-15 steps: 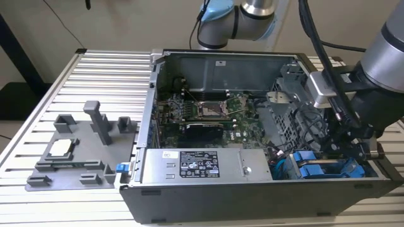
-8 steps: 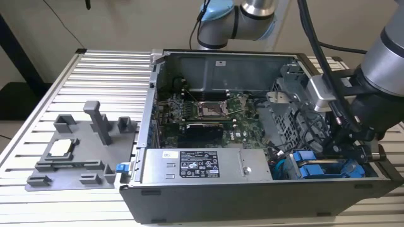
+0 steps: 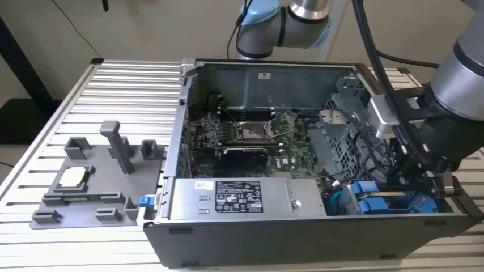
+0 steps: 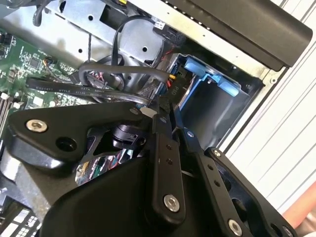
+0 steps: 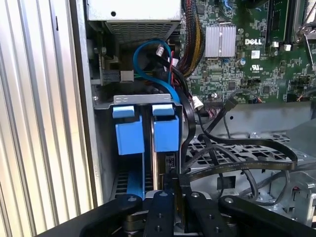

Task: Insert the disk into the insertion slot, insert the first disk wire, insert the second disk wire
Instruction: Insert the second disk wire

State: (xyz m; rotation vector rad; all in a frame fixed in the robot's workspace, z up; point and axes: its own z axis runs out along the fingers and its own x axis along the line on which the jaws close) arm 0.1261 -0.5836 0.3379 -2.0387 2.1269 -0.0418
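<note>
You are looking into an open computer case (image 3: pixel 250 238) lying on a ribbed metal table (image 3: pixel 113 102). The arm reaches down into the case's corner at the exterior view's right. In the first wrist view, the disk (image 5: pixel 166 132), in its blue carrier, stands seated in the insertion slot (image 5: pixel 143 100) just beside an empty blue carrier (image 5: pixel 129 132). The gripper (image 5: pixel 174 190) sits right at the disk's rear edge, its black fingers (image 5: pixel 159 210) drawn close together around a dark connector (image 5: pixel 172 165); whether they actually pinch it, you cannot tell.
</note>
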